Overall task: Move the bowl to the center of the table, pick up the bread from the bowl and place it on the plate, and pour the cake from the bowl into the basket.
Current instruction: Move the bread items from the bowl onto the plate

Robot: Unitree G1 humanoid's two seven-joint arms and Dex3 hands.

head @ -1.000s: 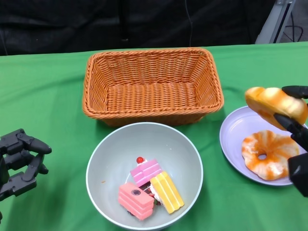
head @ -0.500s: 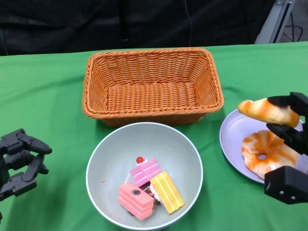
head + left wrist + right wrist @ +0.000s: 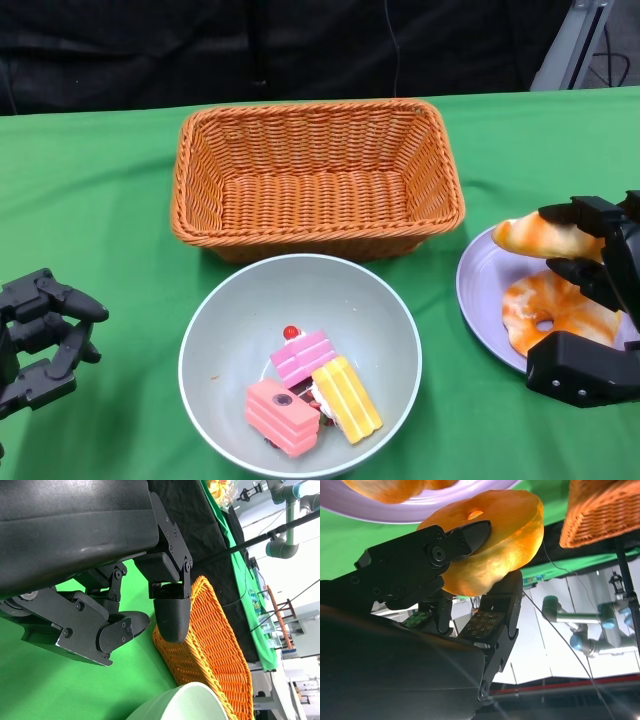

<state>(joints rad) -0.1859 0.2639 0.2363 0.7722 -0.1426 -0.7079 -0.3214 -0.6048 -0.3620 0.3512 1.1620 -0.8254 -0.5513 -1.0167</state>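
At far left, the left hand (image 3: 45, 335) over the green tablecloth (image 3: 100, 200), fingers curled in with nothing between them, well apart from everything else. Next, near the front edge, the grey bowl (image 3: 230, 320), upright, just in front of the basket. Inside the bowl, three cake pieces: a pink block with a dark hole (image 3: 282, 417) at the front, a pink slice topped by a red cherry (image 3: 302, 354) behind it, a yellow striped slice (image 3: 346, 399) beside them, all touching. Behind the bowl, the orange wicker basket (image 3: 200, 190), wide and rectangular, nothing visible in it. To the right, the lilac plate (image 3: 480, 285), bearing one orange-glazed ring bread (image 3: 550, 310) flat on it. Farthest right, the right hand (image 3: 590, 270) pinching a second bread (image 3: 530, 238) between its fingers (image 3: 470, 532), held tilted above the plate's far side, over the first bread; whether touching it, cannot tell. No brand, label or legible writing anywhere in these views. In the wrist views, blurred room background with a grey robot arm (image 3: 580, 625) beyond the table.
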